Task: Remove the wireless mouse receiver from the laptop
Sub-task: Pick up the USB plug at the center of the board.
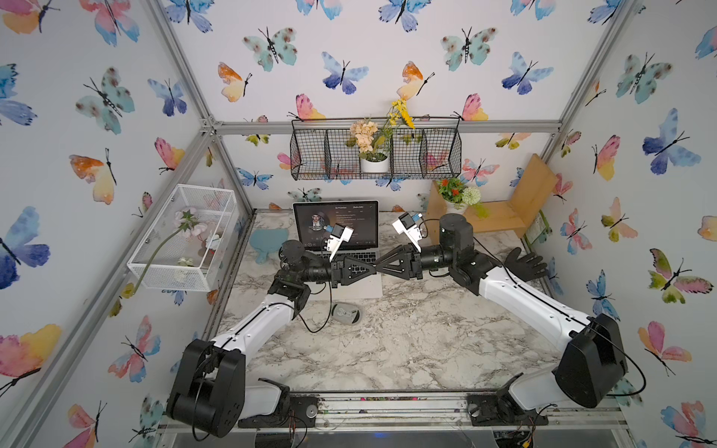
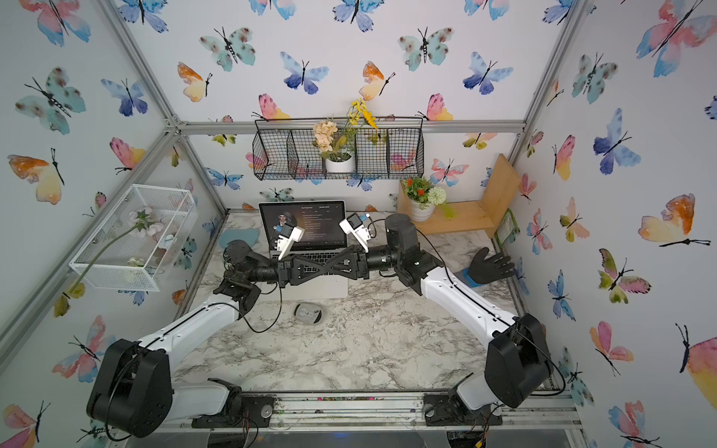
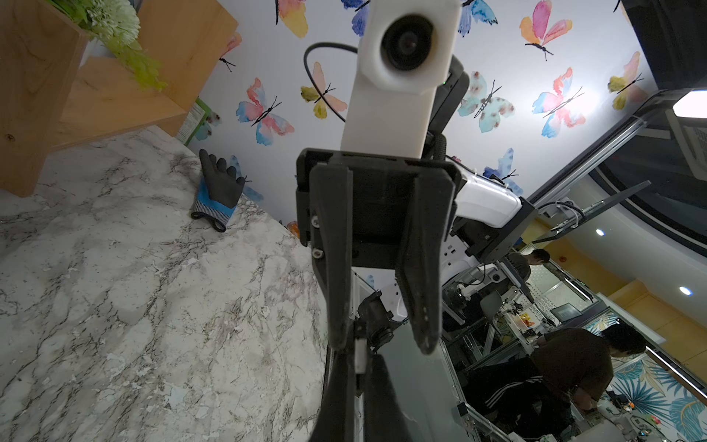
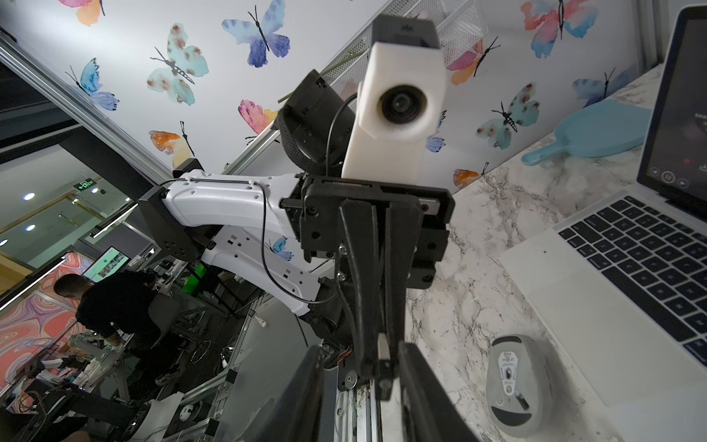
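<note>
**Ana:** What do you see in both top views?
**Ben:** The left claw point(image 1: 370, 268) and the right claw point(image 1: 382, 267) meet tip to tip in the air. They are over the front part of the open laptop point(image 1: 361, 225). The grey mouse point(image 1: 345, 313) lies on the bench point(image 1: 407, 341) near the laptop. The thing at the tips is too small to see there.
**Ana:** And the left wrist view?
**Ben:** The wireless mouse receiver point(image 3: 359, 354) is a tiny pale bit pinched in the left claw's tips. The right claw point(image 3: 384, 340) faces it, fingers spread wide, holding nothing.
**Ana:** And the right wrist view?
**Ben:** The left claw point(image 4: 377, 359) is clenched on the receiver point(image 4: 383, 356), which pokes out of its tips. The right claw's fingers stand apart on both sides of it. The laptop point(image 4: 642, 260) and the mouse point(image 4: 514, 382) sit on the bench
</note>
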{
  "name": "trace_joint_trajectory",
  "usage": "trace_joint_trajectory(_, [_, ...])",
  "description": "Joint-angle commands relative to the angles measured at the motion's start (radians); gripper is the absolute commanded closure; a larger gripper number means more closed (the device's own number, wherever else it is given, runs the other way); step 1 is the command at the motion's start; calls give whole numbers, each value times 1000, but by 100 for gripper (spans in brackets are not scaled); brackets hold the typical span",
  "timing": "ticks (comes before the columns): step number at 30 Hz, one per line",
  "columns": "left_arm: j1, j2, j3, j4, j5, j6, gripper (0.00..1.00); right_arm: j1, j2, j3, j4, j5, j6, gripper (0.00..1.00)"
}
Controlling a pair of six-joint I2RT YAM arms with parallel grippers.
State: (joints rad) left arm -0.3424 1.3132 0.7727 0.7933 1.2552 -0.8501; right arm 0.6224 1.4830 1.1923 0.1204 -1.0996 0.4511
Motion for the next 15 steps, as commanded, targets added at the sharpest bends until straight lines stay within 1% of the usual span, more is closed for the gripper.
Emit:
trace_joint_trajectory(1, [-5, -12, 22, 20, 2, 20, 100, 4, 8, 29, -39, -9, -35, 63])
trace_joint_trajectory(3, [-5, -14, 22, 20, -3, 20, 100, 4, 0, 19, -41, 4, -39, 64])
trace_joint_trajectory(8, [-6, -15, 26, 21, -7, 22, 100, 3, 0, 10, -44, 8, -37, 72])
trace_joint_trajectory(11, [-6, -14, 28, 20, -7, 21, 100, 3, 0, 13, -37, 13, -37, 75])
trace_joint_trajectory(15, [-4, -17, 26, 20, -9, 20, 100, 3, 6, 26, -36, 19, -31, 84])
